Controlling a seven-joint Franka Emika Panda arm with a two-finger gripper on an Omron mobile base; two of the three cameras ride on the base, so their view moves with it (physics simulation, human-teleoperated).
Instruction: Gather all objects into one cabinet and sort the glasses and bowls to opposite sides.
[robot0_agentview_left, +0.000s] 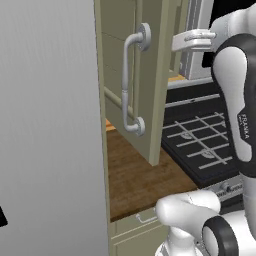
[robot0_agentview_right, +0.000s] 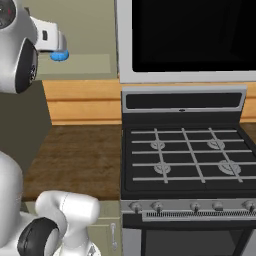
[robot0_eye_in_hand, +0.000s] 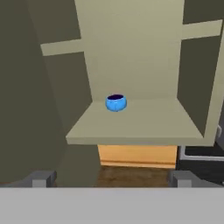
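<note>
We see one blue bowl (robot0_eye_in_hand: 116, 103) sitting toward the back left of the pale shelf (robot0_eye_in_hand: 144, 124) inside the open cabinet (robot0_eye_in_hand: 131, 48), its door (robot0_agentview_left: 145, 80) swung wide with the long curved handle (robot0_agentview_left: 129, 80) facing our left base camera. Our gripper (robot0_eye_in_hand: 111, 179) hovers in front of the shelf, jaws spread fully and holding nothing. The wooden counter (robot0_agentview_right: 80, 155) by the stove (robot0_agentview_right: 185, 155) lies below. We judge the gathering barely begun: the glass and the other bowls remain to be brought in.

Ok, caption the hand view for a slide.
Open fingers face the open cabinet, where one blue bowl sits on its pale shelf.
</note>
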